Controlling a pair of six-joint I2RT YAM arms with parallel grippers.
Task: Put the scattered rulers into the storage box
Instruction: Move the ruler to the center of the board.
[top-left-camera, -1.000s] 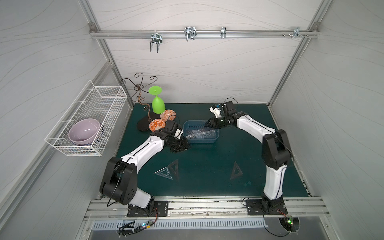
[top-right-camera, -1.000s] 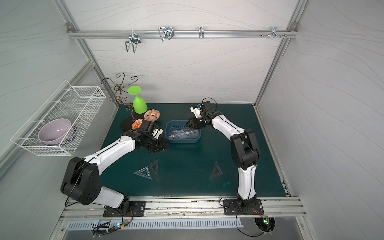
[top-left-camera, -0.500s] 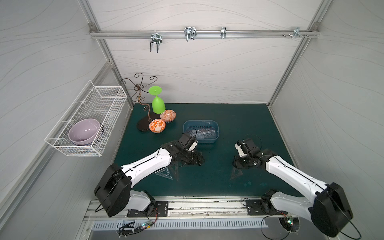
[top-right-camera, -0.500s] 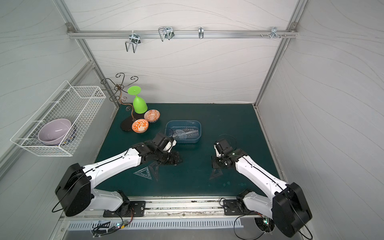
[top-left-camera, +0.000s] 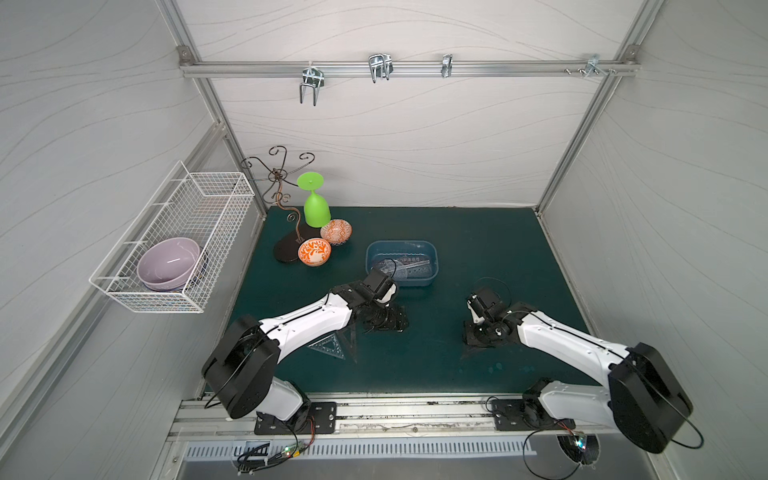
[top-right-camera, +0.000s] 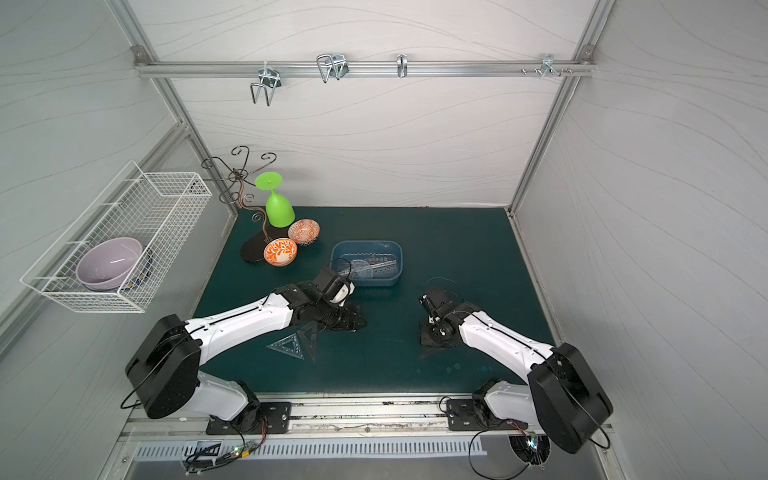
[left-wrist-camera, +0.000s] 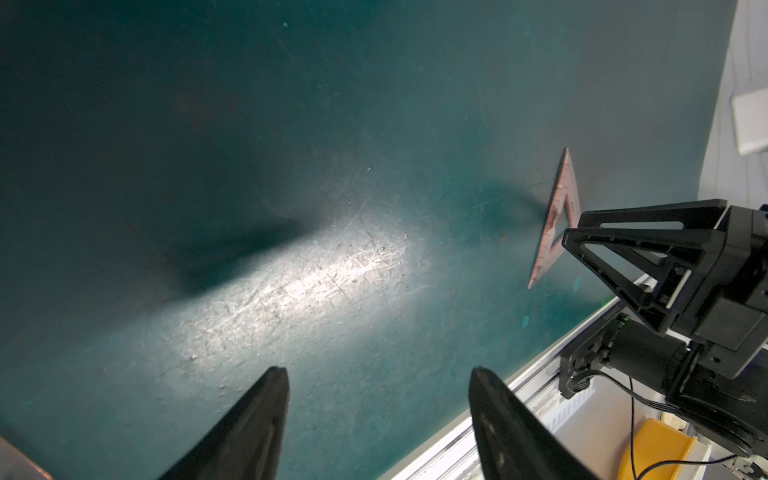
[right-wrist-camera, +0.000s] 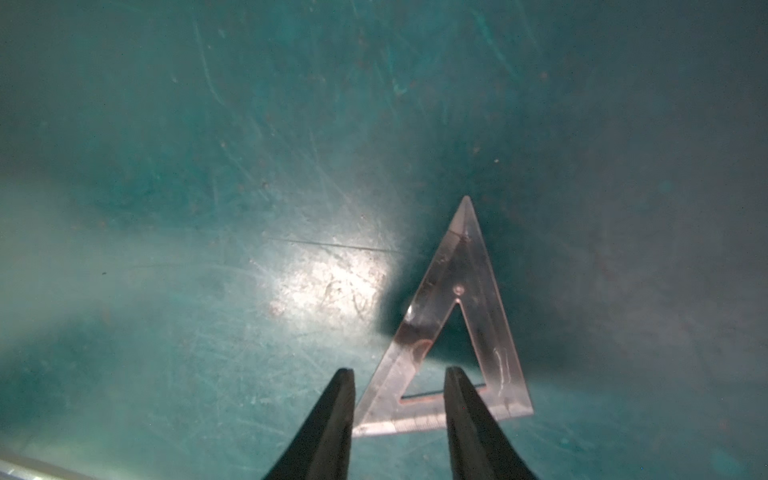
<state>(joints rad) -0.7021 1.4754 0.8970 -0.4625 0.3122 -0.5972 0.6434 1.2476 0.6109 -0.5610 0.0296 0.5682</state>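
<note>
The blue storage box (top-left-camera: 401, 244) (top-right-camera: 365, 243) stands mid-table with a protractor and straight rulers (top-left-camera: 405, 268) (top-right-camera: 370, 266) inside. My left gripper (top-left-camera: 392, 321) (top-right-camera: 353, 321) (left-wrist-camera: 378, 370) hovers open and empty over the mat, just in front of the box. A clear set square (top-left-camera: 330, 345) (top-right-camera: 287, 345) and a dark one (top-left-camera: 352, 334) (top-right-camera: 309, 333) lie beside its forearm. My right gripper (top-left-camera: 474, 338) (top-right-camera: 432, 336) (right-wrist-camera: 400, 372) is open, its jaws straddling one corner of a smoky set square (right-wrist-camera: 459, 262) (left-wrist-camera: 559, 195) (top-left-camera: 469, 354) lying flat on the mat.
At the back left stand a wire stand (top-left-camera: 282, 195), an upturned green glass (top-left-camera: 316, 206) and two patterned bowls (top-left-camera: 314, 252) (top-left-camera: 336, 231). A white wire basket (top-left-camera: 216, 195) with a purple bowl (top-left-camera: 168, 261) hangs on the left wall. The metal rail (top-left-camera: 395, 409) borders the front.
Both arms have left the storage box and come forward. The left gripper has opened wider beside the two set squares; the right now sits over the smoky set square.
</note>
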